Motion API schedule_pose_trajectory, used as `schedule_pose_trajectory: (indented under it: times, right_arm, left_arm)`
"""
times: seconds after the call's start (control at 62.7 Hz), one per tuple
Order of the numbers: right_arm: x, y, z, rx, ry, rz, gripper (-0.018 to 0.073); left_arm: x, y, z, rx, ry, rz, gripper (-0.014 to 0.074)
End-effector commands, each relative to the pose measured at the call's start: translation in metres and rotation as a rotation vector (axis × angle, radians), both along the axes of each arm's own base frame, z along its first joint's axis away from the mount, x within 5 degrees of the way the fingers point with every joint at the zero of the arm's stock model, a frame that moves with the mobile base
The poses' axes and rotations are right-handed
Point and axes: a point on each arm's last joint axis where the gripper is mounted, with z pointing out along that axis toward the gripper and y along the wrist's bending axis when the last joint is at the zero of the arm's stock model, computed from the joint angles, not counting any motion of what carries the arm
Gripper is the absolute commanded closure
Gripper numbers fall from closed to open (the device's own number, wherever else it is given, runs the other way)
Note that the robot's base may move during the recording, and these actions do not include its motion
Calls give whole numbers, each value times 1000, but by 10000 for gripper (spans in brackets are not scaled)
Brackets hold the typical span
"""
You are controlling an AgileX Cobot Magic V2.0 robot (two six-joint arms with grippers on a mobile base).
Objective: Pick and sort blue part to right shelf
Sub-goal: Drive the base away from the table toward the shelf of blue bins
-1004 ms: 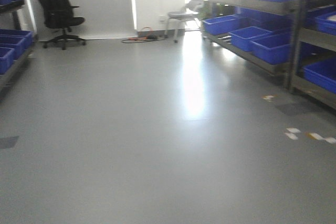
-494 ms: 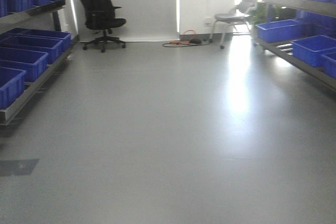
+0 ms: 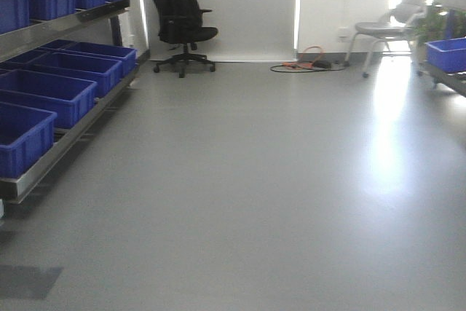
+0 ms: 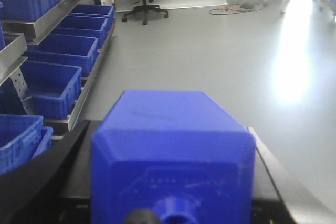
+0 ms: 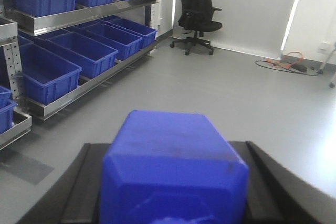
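Blue part [image 4: 173, 156] is clamped between the black fingers of the left gripper [image 4: 168, 129], its nub toward the camera. A second blue part [image 5: 173, 177] is held the same way in the right gripper [image 5: 167, 145]. In the front view the right shelf [image 3: 443, 74] shows only at the far right edge, across open floor [image 3: 255, 194] from the left shelf [image 3: 65, 136].

The left gripper [image 4: 168, 129] appears as two broad, matte black fingers [image 4: 47, 182], one on either side of the blue part [image 4: 173, 145]. They are flat-faced and widen toward the camera, with a paler grey strip along the outer edge. The right gripper [image 5: 168, 145] has the same plain black wedge-shaped fingers [image 5: 273, 187], their faces dull charcoal.
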Motion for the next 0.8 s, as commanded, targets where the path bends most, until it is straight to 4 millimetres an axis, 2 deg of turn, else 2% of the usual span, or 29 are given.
schedule_pose_trajectory:
  times: [0.0,0.781]
  right_arm:
    - [-2,2,16,-3,-106,33,217]
    - [-2,3,16,-2,-107,34,217]
  left_arm:
    - [1,-1,17,-15,-102,-11,241]
    - [2,-1,17,-15,-101,-13,241]
